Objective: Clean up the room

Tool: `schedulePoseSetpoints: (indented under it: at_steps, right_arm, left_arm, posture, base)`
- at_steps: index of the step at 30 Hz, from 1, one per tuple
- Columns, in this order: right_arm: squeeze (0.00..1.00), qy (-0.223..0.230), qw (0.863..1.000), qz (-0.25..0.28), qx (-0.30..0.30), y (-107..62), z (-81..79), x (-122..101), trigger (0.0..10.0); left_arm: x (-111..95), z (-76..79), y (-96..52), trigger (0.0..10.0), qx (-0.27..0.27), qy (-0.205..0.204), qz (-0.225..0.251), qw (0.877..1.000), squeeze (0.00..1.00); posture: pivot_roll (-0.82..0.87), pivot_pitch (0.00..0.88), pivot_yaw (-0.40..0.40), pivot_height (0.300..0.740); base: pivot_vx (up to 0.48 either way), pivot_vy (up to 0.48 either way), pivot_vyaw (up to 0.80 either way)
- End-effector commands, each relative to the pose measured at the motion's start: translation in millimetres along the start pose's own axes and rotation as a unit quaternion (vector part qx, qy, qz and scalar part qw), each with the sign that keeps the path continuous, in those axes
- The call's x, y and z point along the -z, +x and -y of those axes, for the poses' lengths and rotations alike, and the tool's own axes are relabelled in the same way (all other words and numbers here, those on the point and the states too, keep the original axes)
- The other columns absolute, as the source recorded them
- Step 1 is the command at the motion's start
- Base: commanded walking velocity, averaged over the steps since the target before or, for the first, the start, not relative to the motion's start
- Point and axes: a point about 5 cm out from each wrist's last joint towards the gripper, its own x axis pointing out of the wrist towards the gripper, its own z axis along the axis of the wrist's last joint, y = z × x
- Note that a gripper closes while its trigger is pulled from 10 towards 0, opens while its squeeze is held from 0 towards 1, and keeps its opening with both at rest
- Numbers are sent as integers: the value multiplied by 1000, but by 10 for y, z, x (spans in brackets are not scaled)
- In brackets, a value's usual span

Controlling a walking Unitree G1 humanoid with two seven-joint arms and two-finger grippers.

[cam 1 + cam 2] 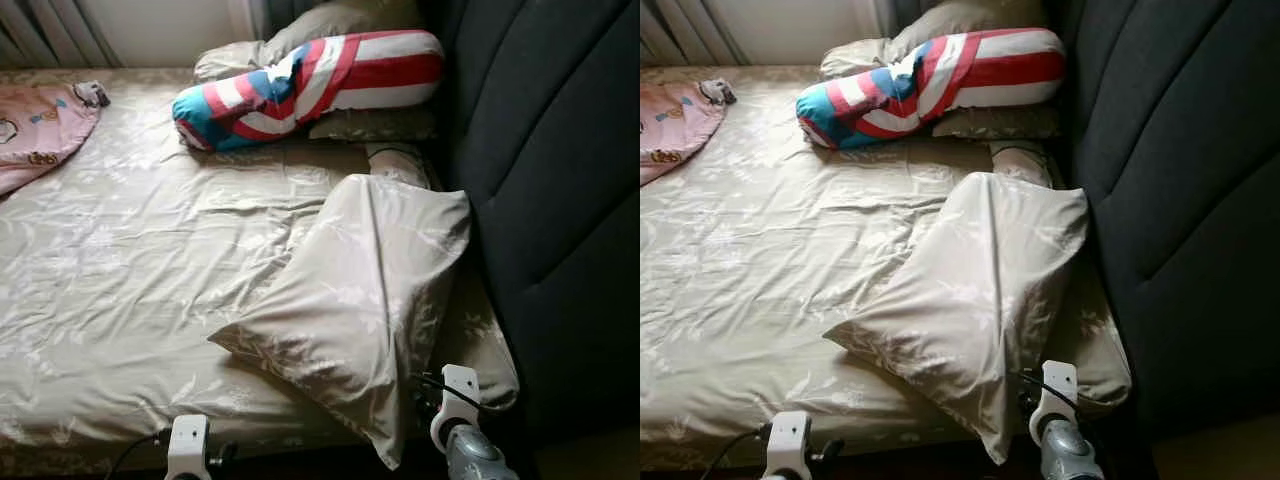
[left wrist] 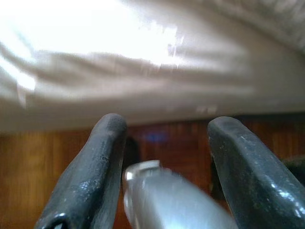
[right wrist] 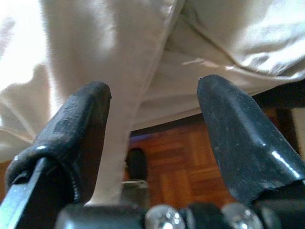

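Bed (image 1: 120, 300) with beige floral sheet, wrinkled, not smoothed yet. Beige pillow (image 1: 365, 300) lies askew across the near right part of the mattress, one corner hanging over the bed's near edge, its top corner close to the dark headboard (image 1: 560, 150). Striped red-white-blue bolster (image 1: 310, 85) sits at the far end beside the headboard, resting on other beige pillows (image 1: 375, 125). Pink cloth (image 1: 35, 130) lies on the far left of the bed, well apart from the rest.

Left tool (image 2: 162, 157) is low at the bed's near edge, fingers apart, nothing between them; sheet edge above it and wooden floor (image 2: 47, 162) behind. Right tool (image 3: 152, 143) is just right of the overhanging pillow corner, fingers apart, with pillow fabric hanging down between them but not clamped.

Progress: early, by my read. Pillow not yet placed at the headboard, sheet unsmoothed, pink cloth not put away. Likely next: close the right tool on the pillow corner.
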Motion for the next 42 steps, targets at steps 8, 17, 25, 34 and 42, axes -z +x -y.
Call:
schedulePoseSetpoints:
  at_steps: [8,17,25,34,42]
  right_arm:
    - [0,23,999,39,-20,-22,-31,-6,10000]
    - [0,36,993,99,-52,-44,-74,-99,10000]
    - [0,19,992,121,-40,-62,-51,-120,10000]
    - [0,13,993,110,-44,-64,-54,-80,10000]
    - [0,18,990,128,-62,-79,-74,-97,10000]
  left_arm:
    - [-377,-45,55,10000,-2,18,100,995,0]
    - [-1136,78,45,10000,31,37,274,960,0]
    - [-1230,138,-69,10000,56,59,311,947,0]
    - [-1299,199,-161,10000,62,55,330,940,0]
    - [-1278,217,-211,10000,65,55,324,942,0]
  posture:
    - [49,201,-47,740]
    - [43,208,-50,740]
    - [33,214,-48,740]
    - [35,217,-54,720]
    - [35,208,-58,710]
  base:
    - [0,0,0]
    - [0,0,0]
    - [0,0,0]
    - [0,0,0]
    - [0,0,0]
